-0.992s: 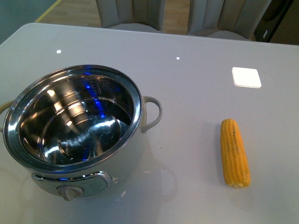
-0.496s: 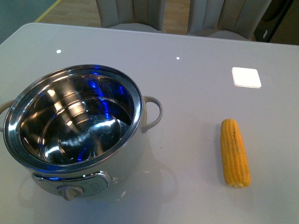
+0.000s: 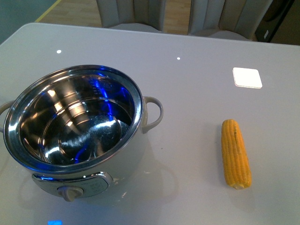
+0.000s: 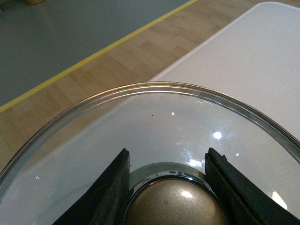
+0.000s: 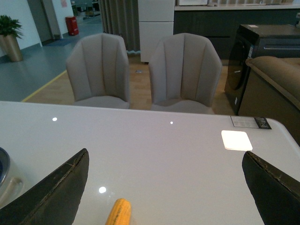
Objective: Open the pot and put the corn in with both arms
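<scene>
The pot (image 3: 139, 108) stands open in the lower left of the front view, its steel inside bare. The corn (image 3: 236, 153) lies on the table (image 3: 197, 93) at the lower right, well apart from the pot. The left gripper (image 4: 166, 157) is clamped on the knob (image 4: 176, 206) of the glass lid (image 4: 154, 126). The right gripper (image 5: 165, 154) hangs over the table with its jaws spread wide, and the corn is just ahead of it.

The lid is still held and being lowered, so setting it down on the table and letting go is probably next, then the corn. The right jaws should close across the cob's middle, then release it low inside the pot. Meanwhile the lid should stay away from the pot's mouth.

Against the earlier front frames, pot and corn have not moved. The blue glints inside the pot have shifted, and a small blue patch (image 3: 55, 222) has appeared at the bottom edge.
</scene>
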`<state>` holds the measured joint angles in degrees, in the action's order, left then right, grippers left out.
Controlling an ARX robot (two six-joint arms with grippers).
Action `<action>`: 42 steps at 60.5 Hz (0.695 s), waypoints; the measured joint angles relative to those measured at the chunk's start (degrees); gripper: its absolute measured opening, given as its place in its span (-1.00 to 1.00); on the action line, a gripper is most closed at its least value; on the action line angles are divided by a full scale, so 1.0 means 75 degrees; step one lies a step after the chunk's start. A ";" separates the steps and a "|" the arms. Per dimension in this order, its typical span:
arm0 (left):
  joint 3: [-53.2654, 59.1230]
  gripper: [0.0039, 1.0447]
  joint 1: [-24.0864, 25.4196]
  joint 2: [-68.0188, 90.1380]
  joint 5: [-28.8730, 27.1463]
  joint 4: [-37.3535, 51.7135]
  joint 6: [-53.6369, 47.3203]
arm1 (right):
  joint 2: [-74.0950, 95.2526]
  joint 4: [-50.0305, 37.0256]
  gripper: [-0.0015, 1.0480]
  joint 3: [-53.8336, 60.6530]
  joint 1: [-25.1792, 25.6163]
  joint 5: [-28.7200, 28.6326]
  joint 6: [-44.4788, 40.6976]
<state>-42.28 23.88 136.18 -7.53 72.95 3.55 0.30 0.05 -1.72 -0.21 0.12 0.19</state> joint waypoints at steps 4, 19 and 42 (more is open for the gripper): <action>-0.0192 -0.19 -0.0070 0.0312 0.0099 0.0125 0.0052 | 0.0000 0.0000 0.83 0.0000 0.0000 0.0000 0.0000; -0.0688 -0.19 -0.0309 0.1119 0.0268 0.0227 0.0105 | 0.0000 0.0003 0.83 0.0000 0.0000 0.0000 0.0000; -0.1137 -0.19 -0.0373 0.1845 0.0227 0.0560 -0.0009 | 0.0000 0.0000 0.83 0.0000 0.0000 -0.0003 0.0000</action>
<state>-50.81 21.08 150.02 -5.82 77.14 3.49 0.30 0.05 -1.72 -0.21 0.10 0.19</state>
